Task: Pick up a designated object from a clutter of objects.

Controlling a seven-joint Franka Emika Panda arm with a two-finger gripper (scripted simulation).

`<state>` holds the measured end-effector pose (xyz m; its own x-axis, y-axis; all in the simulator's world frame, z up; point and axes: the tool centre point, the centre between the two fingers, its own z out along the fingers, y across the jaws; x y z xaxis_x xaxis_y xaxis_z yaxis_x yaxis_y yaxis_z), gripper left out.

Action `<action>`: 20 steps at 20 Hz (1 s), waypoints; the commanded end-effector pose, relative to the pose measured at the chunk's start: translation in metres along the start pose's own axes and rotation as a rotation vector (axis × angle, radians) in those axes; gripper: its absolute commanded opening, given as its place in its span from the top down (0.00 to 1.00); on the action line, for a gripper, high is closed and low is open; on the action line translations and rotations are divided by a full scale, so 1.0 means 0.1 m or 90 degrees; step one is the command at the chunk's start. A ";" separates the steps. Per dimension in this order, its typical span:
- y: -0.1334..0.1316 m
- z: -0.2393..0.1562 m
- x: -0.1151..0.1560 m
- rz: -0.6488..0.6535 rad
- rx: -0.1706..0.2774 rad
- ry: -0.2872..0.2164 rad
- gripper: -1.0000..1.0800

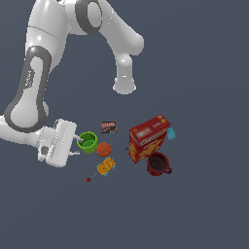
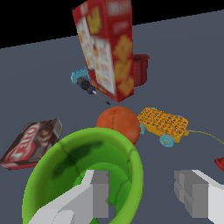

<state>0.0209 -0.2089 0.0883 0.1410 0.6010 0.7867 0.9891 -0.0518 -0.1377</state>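
Observation:
The bright green cup (image 1: 88, 142) stands upright at the exterior view's left end of the clutter, and it fills the near part of the wrist view (image 2: 65, 162). My gripper (image 1: 79, 147) is low at the cup and open. In the wrist view the gripper (image 2: 142, 192) straddles the cup's wall, with one finger (image 2: 89, 192) inside the cup and the other finger (image 2: 197, 197) outside it. Neither finger visibly presses the wall. The orange ball (image 1: 103, 149) sits right beside the cup (image 2: 119, 124).
A red cereal box (image 1: 149, 137) stands upright (image 2: 105, 48), with the dark red mug (image 1: 158, 164) beside it. There is also a yellow patterned item (image 1: 106, 166), a small dark box (image 1: 108, 127), a tiny blue item (image 1: 171, 133) and a tiny red item (image 1: 88, 179).

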 end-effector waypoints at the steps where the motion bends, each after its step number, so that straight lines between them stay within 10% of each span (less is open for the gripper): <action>1: 0.00 0.04 0.00 -0.001 0.000 0.000 0.38; 11: -0.01 0.29 0.01 -0.003 0.000 0.002 0.38; 12: -0.01 0.29 0.01 -0.003 0.000 0.002 1.00; 20: -0.01 0.29 0.01 -0.003 0.000 0.002 1.00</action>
<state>0.0191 -0.1857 0.0718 0.1369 0.5994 0.7886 0.9897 -0.0496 -0.1341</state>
